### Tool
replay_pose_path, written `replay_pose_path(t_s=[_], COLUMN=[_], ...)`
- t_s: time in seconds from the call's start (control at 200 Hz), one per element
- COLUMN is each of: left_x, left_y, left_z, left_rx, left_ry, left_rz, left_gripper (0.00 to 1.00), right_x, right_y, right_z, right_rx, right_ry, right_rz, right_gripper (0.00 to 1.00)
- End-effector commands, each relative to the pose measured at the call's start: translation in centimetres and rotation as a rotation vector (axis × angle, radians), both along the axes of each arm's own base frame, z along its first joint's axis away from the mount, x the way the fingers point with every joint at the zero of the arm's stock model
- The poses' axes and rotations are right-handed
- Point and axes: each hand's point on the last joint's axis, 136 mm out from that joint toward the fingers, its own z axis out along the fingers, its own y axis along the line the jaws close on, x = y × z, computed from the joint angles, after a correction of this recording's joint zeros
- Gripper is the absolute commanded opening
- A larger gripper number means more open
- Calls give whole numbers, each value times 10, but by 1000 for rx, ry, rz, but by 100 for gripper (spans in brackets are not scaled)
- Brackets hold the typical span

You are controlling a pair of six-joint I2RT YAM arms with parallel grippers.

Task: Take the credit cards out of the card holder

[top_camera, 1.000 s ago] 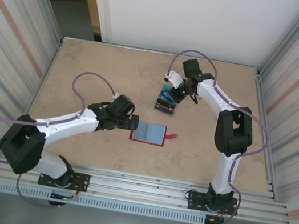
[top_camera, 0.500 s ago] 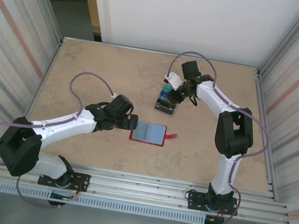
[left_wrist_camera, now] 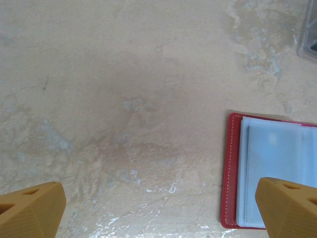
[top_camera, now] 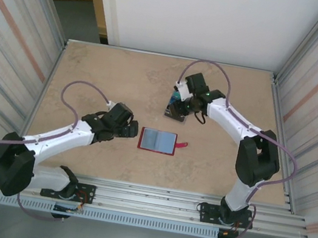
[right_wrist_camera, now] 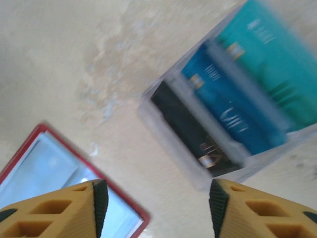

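The red card holder [top_camera: 157, 141] lies open and flat on the table, pale blue pockets up, snap tab to the right. In the left wrist view the holder [left_wrist_camera: 270, 178] sits at the lower right, and my left gripper [left_wrist_camera: 161, 213] stands open over bare table just left of it. The credit cards, teal [right_wrist_camera: 270, 64], blue [right_wrist_camera: 228, 109] and black [right_wrist_camera: 193, 129], stand side by side in a clear plastic stand [top_camera: 176, 110]. My right gripper [right_wrist_camera: 156, 206] is open with nothing between its fingers, hovering between the stand and the holder's corner [right_wrist_camera: 54, 163].
The clear stand's corner [left_wrist_camera: 309, 39] shows at the left wrist view's top right. Corrugated metal walls [top_camera: 11, 50] close in the table on the left and right, a white wall stands behind, and a rail runs along the near edge.
My left gripper has drawn back to the left, off the card holder's left edge. The right wrist has turned and shifted slightly toward the near side by the stand.
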Motion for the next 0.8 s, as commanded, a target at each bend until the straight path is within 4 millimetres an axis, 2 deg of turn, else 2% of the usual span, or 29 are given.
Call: replay_pose_path(t_s=[0.0, 0.155, 0.346, 0.496, 0.797], left_x=[-2, -7, -12, -15, -17], left_y=[15, 27, 39, 48, 55], left_z=[5, 3, -2, -5, -8], left_rx=[-2, -12, -20, -29, -33], left_ry=[-29, -36, -38, -36, -26], left_rz=[68, 109, 147, 174, 194], left_gripper=[99, 99, 99, 99, 99], right_x=[-23, -48, -70, -81, -95], right_y=[7, 29, 60, 82, 109], right_z=[-4, -20, -40, -54, -74], right_rx=[29, -38, -49, -84, -160], right_ry=[63, 80, 148, 162, 173], right_rz=[-115, -131, -121, -99, -39], right_gripper=[62, 70, 73, 73, 66])
